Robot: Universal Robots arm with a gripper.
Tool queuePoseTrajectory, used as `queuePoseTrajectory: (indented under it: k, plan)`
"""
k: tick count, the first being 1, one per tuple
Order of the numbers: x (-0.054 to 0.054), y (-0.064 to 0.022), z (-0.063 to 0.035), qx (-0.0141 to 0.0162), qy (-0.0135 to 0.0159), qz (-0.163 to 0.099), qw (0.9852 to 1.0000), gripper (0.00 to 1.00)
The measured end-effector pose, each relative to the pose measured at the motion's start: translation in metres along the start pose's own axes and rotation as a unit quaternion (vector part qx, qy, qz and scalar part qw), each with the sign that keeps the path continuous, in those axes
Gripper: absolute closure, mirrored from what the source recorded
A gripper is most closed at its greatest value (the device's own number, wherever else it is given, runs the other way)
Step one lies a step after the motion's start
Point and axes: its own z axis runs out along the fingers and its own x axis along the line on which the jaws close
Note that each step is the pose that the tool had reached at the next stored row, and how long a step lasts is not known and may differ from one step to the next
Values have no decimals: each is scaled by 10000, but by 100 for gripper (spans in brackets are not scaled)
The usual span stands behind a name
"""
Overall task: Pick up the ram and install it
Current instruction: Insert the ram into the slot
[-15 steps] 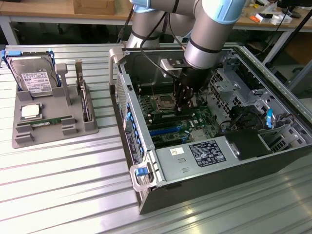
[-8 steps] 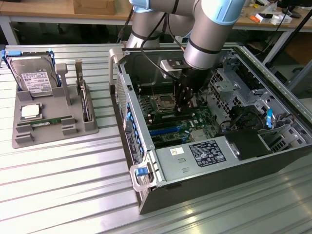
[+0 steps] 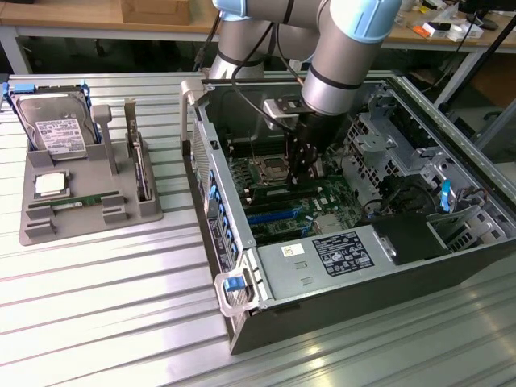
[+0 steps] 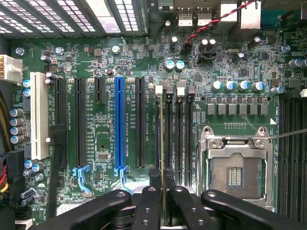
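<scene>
My gripper (image 3: 302,171) reaches down into the open computer case, just above the motherboard (image 3: 278,205). In the wrist view its black fingers (image 4: 149,194) are shut on the ram (image 4: 162,143), a thin stick seen edge-on. The ram hangs upright, lined up along the outermost of the black memory slots (image 4: 178,134), on the side away from the empty CPU socket (image 4: 235,167). Whether its lower edge touches the slot cannot be told. Another green stick (image 3: 76,202) lies flat on the grey tray (image 3: 48,230) at the exterior view's left.
The tray also carries a silver hard drive (image 3: 56,129), a square processor chip (image 3: 50,184) and an upright card (image 3: 142,165). Case walls (image 3: 211,181), drive cages (image 3: 379,137) and the power supply (image 3: 322,258) surround the motherboard. Expansion slots (image 4: 119,124) lie beside the memory slots.
</scene>
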Motion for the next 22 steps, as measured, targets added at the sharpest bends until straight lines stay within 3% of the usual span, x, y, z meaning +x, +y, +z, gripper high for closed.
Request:
queuePoseTrajectory:
  k: [5,13,16,17,20,22]
  plan:
    - [67,27,23,0,-1,1,10000,87]
    - [68,26,28,0,0,1,10000,87]
    - [68,26,28,0,0,1,10000,79]
    - [68,26,17,0,0,0,10000,79]
    - [71,40,-166,11,-1,1,10000,79]
    - [61,45,-237,14,-1,1,10000,89]
